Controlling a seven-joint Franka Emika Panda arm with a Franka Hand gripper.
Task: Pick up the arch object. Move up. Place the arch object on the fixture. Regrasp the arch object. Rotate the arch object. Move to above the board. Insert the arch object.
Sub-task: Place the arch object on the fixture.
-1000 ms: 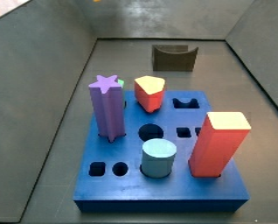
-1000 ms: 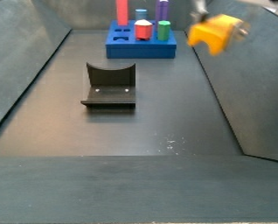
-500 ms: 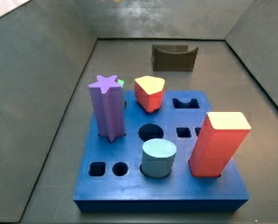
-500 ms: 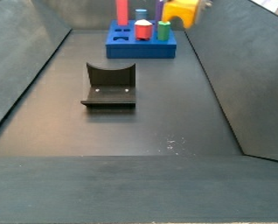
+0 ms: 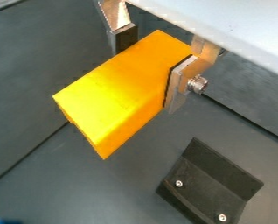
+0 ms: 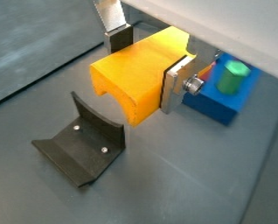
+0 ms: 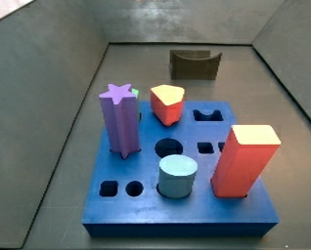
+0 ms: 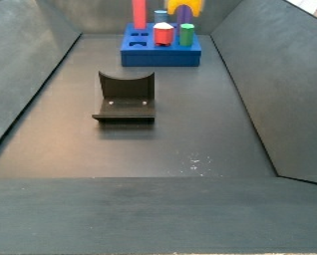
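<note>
My gripper (image 5: 151, 61) is shut on the arch object (image 5: 112, 101), a yellow-orange block with a curved notch in its underside, held in the air. It also shows between the fingers in a wrist view (image 6: 135, 77), where my gripper (image 6: 148, 63) hangs above the floor between the fixture (image 6: 83, 149) and the board (image 6: 226, 101). The fixture, a dark block with a U-shaped scoop, stands on the floor in both side views (image 7: 195, 64) (image 8: 124, 98). The blue board (image 7: 185, 210) bears coloured pegs. My gripper does not clearly show in either side view.
On the board stand a purple star peg (image 7: 117, 119), a red peg with a yellow top (image 7: 167, 104), a pale blue cylinder (image 7: 178, 177) and a tall red-orange block (image 7: 245, 160). A green peg (image 6: 233, 74) shows by the gripper. Grey walls enclose the floor.
In a side view the arch object moved from the right wall toward the far end near the board and is now partly cut off by the top of the frame. The fixture and board have not moved.
</note>
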